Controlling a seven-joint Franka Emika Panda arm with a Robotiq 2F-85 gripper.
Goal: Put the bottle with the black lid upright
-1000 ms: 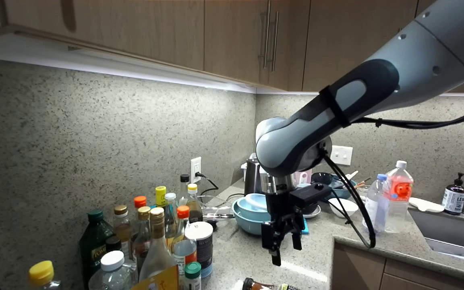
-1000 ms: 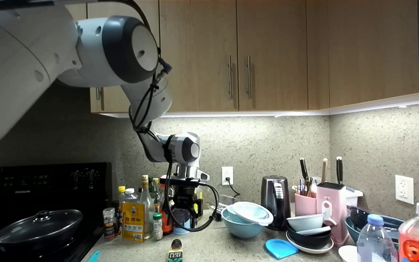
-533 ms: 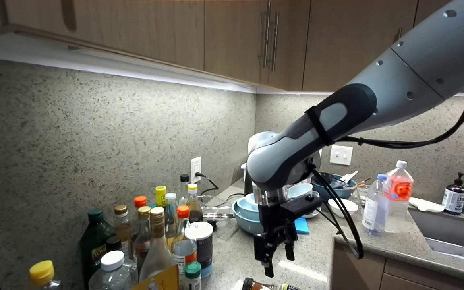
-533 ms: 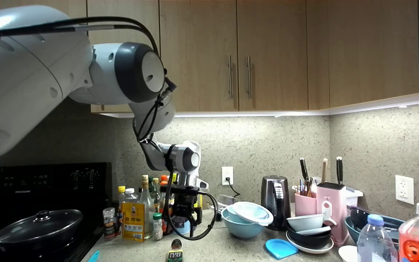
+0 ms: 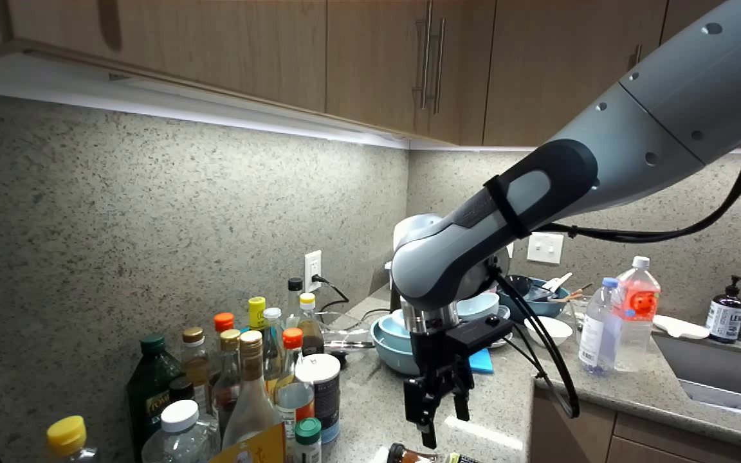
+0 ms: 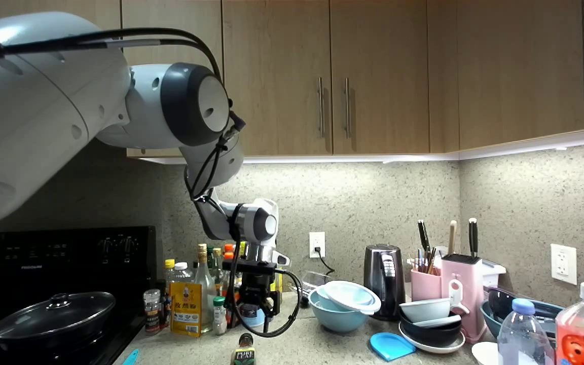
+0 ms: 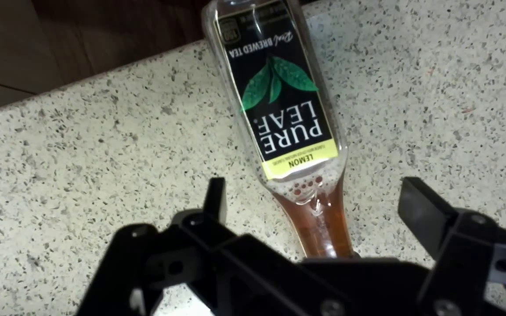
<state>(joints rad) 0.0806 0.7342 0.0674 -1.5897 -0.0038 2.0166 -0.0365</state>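
Observation:
The bottle with the black lid is a Pure Leaf tea bottle with brown liquid, lying on its side on the counter. Its neck end shows at the bottom edge in an exterior view, its dark cap and label in an exterior view. In the wrist view the bottle lies with its neck toward the gripper; the cap is hidden behind the gripper body. My gripper is open and empty, its fingers on either side of the neck in that picture. In both exterior views the gripper hangs above the counter, apart from the bottle.
Several upright bottles crowd the wall side, including a green-capped shaker and a white-lidded canister. Blue bowls and a blue dustpan-like piece stand nearby. The counter edge runs close to the bottle's base end.
The arm and open gripper have come down and slightly left in an exterior view, closer to the lying bottle, with only a slight further drop in the last half second. The bottle has not moved.

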